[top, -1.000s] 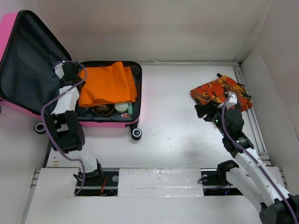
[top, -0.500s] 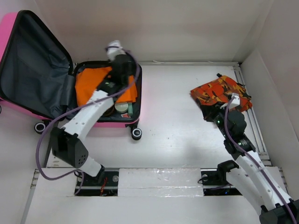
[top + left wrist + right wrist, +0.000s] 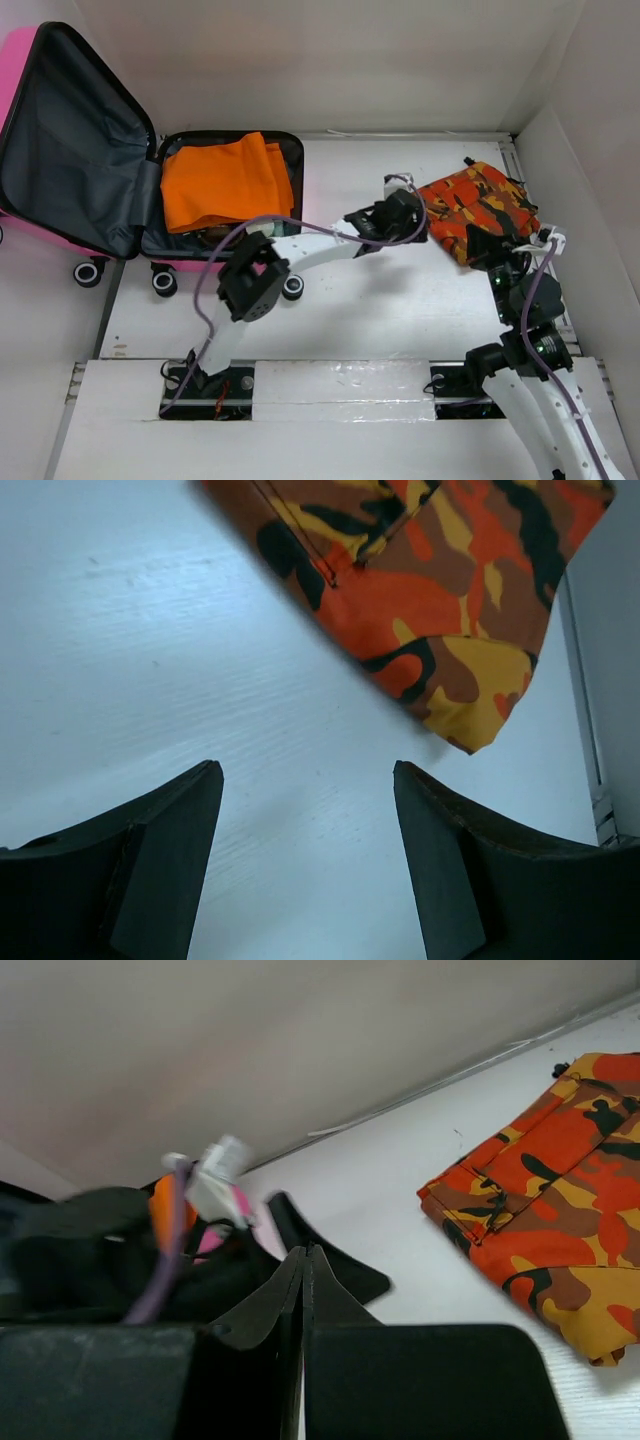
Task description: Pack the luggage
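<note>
Luggage (image 3: pixel 70 150) lies open at far left, an orange cloth (image 3: pixel 225 180) filling its base. Camo garment (image 3: pixel 480 205) sits folded at far right, well apart from it. Left gripper (image 3: pixel 305 780) is wide and empty, just short of the garment's near corner; right gripper (image 3: pixel 303 1260) is closed on nothing, near the same garment. Risks: arms clash, both crowding one spot; a corner-only pinch would let the fold drop open in the carry and snag on the luggage rim
</note>
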`<state>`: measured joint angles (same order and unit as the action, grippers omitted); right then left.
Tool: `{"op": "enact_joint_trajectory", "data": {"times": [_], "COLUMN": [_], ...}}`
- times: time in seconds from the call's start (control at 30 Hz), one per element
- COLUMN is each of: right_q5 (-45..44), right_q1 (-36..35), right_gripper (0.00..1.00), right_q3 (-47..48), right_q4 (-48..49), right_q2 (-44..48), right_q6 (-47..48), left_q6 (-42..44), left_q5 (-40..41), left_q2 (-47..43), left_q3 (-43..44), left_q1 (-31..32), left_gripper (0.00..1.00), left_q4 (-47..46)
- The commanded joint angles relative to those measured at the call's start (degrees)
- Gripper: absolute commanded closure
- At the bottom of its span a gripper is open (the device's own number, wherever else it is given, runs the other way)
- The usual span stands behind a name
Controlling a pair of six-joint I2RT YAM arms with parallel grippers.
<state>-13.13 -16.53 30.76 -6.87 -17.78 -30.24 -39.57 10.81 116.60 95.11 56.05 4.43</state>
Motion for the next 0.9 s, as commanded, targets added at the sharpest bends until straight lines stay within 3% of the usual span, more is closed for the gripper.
{"op": "enact_joint_trajectory", "data": {"times": [0.0,0.1,0.23,0.6,0.63,0.7,0.8,0.87], "right_q5": [-1.38,-2.08,0.46,5.38,5.39,5.91,5.92,5.92], "right_q1": [0.19,0.19,0.19,0.19,0.19,0.19,0.19,0.19], "right_gripper": [0.97,0.93,0.89,0.77,0.77,0.77,0.77,0.77], "right_q3": [1.06,1.05,0.00,-0.52,-0.53,-0.53,-0.53,-0.53], "right_q4": [-0.86,-0.86,0.80,3.53,3.53,3.53,3.53,4.14], "right_q2": [-0.06,-0.59,-1.73,-4.02,-4.63,-5.16,-5.77,-5.77], "right_q6": [-0.35,-0.35,-0.35,-0.35,-0.35,-0.35,-0.35,-0.35], "left_q6": [-5.86,-7.27,-8.15,-12.45,-12.46,-13.25,-13.95,-14.48], "left_q5": [-5.80,-6.50,-6.50,-6.68,-7.20,-8.08,-8.08,-8.08], "left_q2": [5.99,14.15,21.03,32.90,32.91,34.40,33.62,30.99], "left_q3": [6.98,16.47,22.55,30.40,30.40,31.01,28.84,24.45], "left_q1": [0.55,1.16,1.78,1.78,1.78,1.26,0.73,-0.59], "left_gripper": [0.35,0.36,0.36,0.50,0.53,0.67,1.00,1.00], "left_q4": [-4.68,-1.71,-1.70,-5.82,-6.62,-7.15,-8.47,-11.62]}}
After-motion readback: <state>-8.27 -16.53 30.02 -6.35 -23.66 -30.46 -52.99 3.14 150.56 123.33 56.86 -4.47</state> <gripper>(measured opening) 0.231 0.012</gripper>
